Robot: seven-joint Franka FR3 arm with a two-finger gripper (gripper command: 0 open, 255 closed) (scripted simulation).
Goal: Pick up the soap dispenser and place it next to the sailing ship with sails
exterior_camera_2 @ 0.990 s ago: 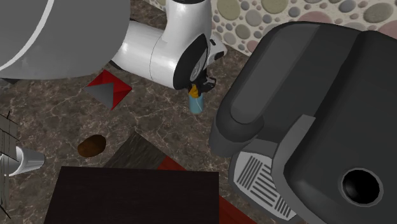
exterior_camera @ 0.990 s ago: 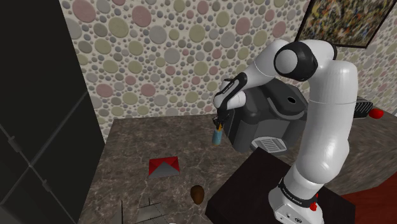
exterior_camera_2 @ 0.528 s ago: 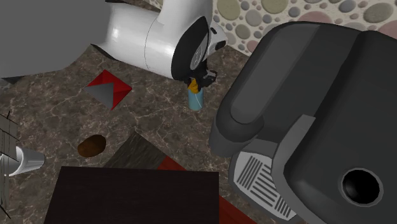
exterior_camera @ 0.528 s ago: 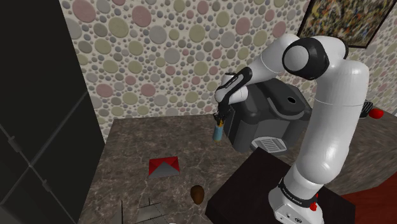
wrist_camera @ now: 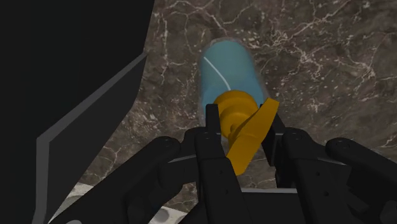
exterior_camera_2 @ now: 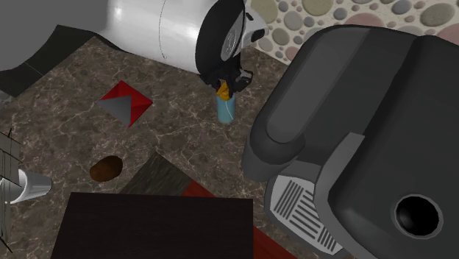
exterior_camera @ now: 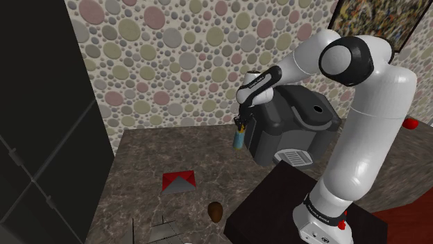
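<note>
Plainly the gripper [wrist_camera: 245, 130] clamps the orange pump of the soap dispenser [wrist_camera: 229, 73], upright beneath it near the back edge of the countertop [exterior_camera: 139, 149], with the sailing ship [exterior_camera: 163, 232] well apart at the front edge.

Non-task items on dark marble table [exterior_camera: 149, 156].
Grey coffee machine [exterior_camera: 291, 128] stands by spotted wall [exterior_camera: 173, 55]; red-and-grey wedge [exterior_camera: 178, 181] and brown oval lump [exterior_camera: 216, 211] lie near each other.

How I'm watched
Shoulder camera looks down from beside my stand [exterior_camera: 274, 204]; second hangs close overhead, sharing the dark marbled table [exterior_camera: 142, 161]; wrist peers along my fingers [wrist_camera: 211, 141].
</note>
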